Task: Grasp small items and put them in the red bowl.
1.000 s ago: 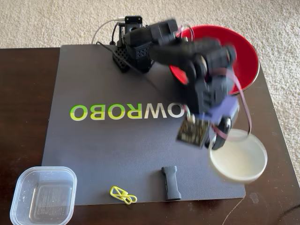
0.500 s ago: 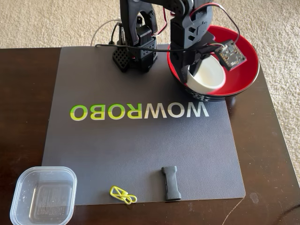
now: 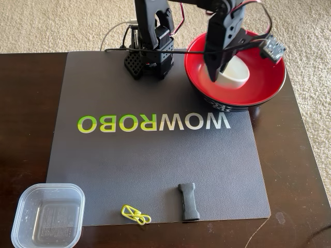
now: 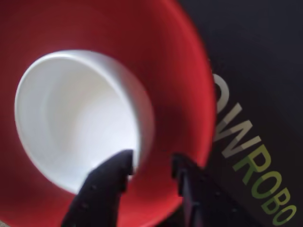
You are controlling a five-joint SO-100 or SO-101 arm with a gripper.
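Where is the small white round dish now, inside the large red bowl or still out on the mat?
Inside: the small white round dish sits within the large glossy red bowl, red showing around it in both views.

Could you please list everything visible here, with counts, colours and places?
bowl: one, red inside, far right of mat.
dish: one, white, inside bowl.
bone piece: one, black, near mat edge.
clips: linked, yellow, left of bone piece.
container: one, clear, near left corner, partly off mat.
mat: one, dark grey, on table.
table: one, dark brown wood.
arm: one, black, far edge.
fingers: two, black, straddling dish rim, apart.
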